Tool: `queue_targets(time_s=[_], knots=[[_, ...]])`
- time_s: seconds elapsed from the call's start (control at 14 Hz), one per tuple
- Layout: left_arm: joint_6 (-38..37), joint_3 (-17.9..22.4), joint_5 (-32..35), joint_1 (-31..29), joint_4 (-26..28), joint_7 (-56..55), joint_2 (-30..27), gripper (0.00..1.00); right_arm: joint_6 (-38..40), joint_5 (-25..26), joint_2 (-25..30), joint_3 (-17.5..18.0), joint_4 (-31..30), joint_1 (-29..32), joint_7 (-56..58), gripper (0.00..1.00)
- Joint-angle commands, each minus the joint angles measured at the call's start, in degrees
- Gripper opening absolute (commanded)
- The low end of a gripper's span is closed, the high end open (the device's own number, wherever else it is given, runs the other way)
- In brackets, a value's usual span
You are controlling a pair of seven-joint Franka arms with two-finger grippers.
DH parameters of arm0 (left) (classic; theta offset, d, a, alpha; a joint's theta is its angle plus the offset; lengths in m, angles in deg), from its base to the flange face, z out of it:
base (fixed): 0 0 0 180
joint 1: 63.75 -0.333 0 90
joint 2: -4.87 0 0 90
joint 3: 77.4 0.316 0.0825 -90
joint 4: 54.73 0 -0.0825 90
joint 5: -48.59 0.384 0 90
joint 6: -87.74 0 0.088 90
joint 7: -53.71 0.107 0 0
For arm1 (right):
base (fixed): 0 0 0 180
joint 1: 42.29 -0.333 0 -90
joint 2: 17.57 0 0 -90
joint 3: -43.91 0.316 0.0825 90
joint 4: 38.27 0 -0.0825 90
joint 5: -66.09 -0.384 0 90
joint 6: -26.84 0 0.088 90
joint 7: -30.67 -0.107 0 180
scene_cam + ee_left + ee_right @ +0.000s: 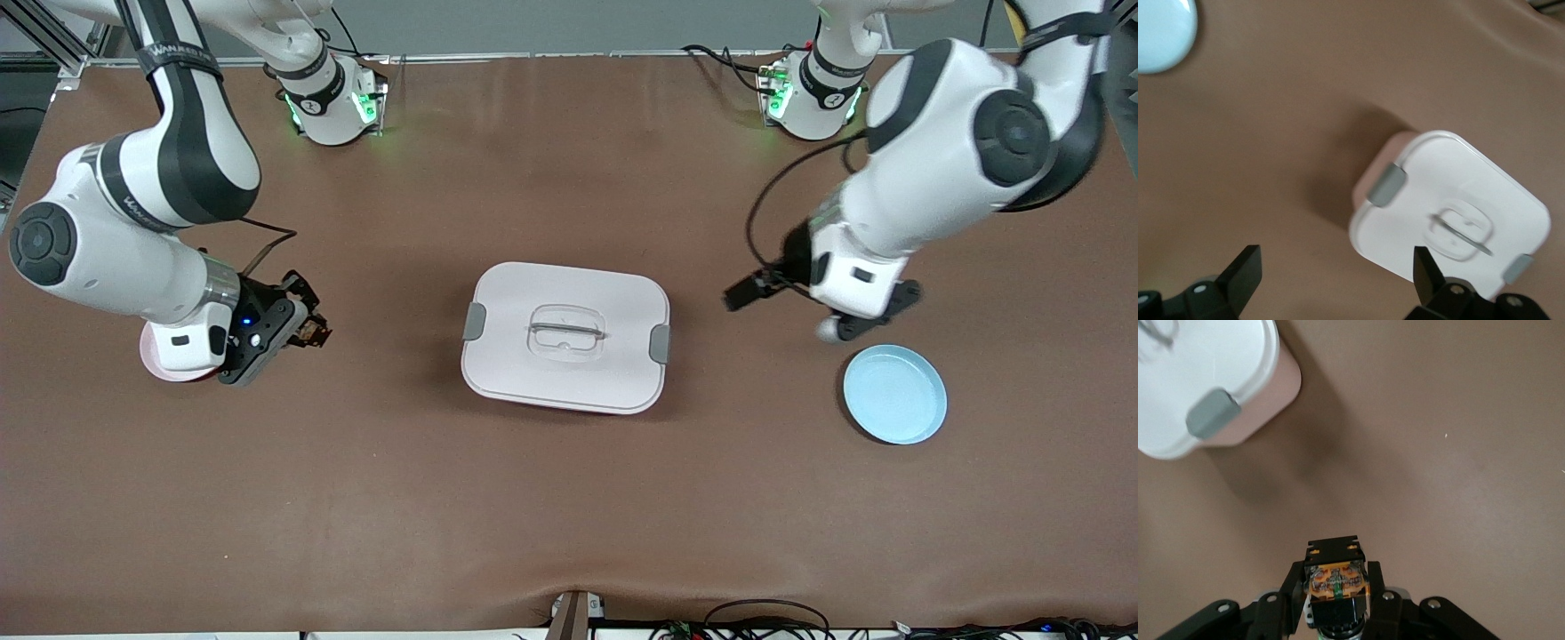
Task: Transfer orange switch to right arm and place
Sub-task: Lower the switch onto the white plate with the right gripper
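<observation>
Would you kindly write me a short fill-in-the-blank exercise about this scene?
1. The orange switch is held by the ____ gripper.
2. The left gripper has its fingers ____.
3. The lidded box lies between the pink plate and the ____ plate.

Missing words: right; open; blue

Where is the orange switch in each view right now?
Front view: orange switch in the right gripper, beside the pink plate.
Left wrist view: not in it.
Right wrist view: clamped between the fingers.
Shared landmark: the white lidded box.
</observation>
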Motion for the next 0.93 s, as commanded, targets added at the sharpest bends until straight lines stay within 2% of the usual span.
queue_targets(time_s=[0.0,0.07,0.21,0.43,0.57,0.72,0.86], knots=[[-5.9,-0.5,1.7,-6.0,-3.2,8.0,-1.0,1.00,-0.1,2.2,0.6,1.0,-2.0,5.4,10.8,0.00],[-7.3,-0.5,1.5,-8.5,-4.2,11.2,-1.2,1.00,-0.6,3.4,0.8,1.0,-3.0,6.8,14.3,0.00],[-10.2,-0.5,1.4,-13.1,-4.3,16.5,-3.2,1.00,-3.7,10.5,1.3,1.0,-4.9,8.0,22.6,0.00],[-12.2,-0.4,2.0,-18.4,-3.9,29.7,-5.2,1.00,-7.7,12.1,1.4,1.0,-7.6,11.7,33.0,0.00],[-12.5,-0.4,2.0,-21.4,-3.8,37.4,-5.8,1.00,-15.2,12.1,2.3,1.0,-13.5,13.9,37.5,0.00],[-12.6,-0.4,3.2,-23.1,-3.3,39.5,-6.2,1.00,-24.2,12.3,4.5,0.9,-21.8,14.6,38.2,0.00],[-12.6,-0.4,5.4,-23.4,-3.3,42.1,-6.5,1.00,-30.9,14.5,4.7,0.9,-26.5,16.2,38.5,0.00]])
